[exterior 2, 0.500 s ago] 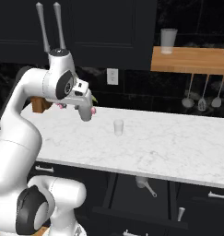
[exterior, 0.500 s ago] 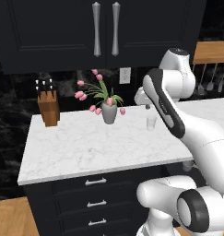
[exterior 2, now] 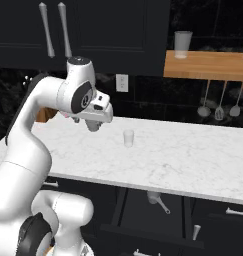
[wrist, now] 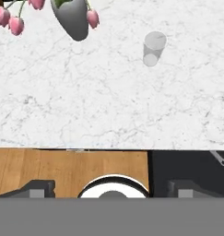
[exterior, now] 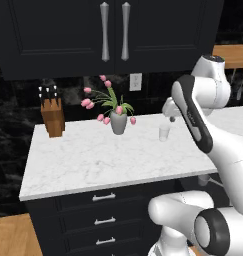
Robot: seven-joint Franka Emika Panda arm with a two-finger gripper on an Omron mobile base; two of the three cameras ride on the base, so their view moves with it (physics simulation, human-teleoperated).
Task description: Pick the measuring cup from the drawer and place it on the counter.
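Nothing done yet: your gripper (exterior 2: 94,125) hangs over the counter (exterior 2: 183,160), finger spread unclear, measuring cup (exterior 2: 154,198) still in open drawer (exterior 2: 143,210).

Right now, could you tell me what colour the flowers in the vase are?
Pink flowers, clearest in the left base view.

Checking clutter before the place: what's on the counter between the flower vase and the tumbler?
Nothing. In the hand view, bare marble counter separates the vase from the tumbler; the left base view shows the same gap.
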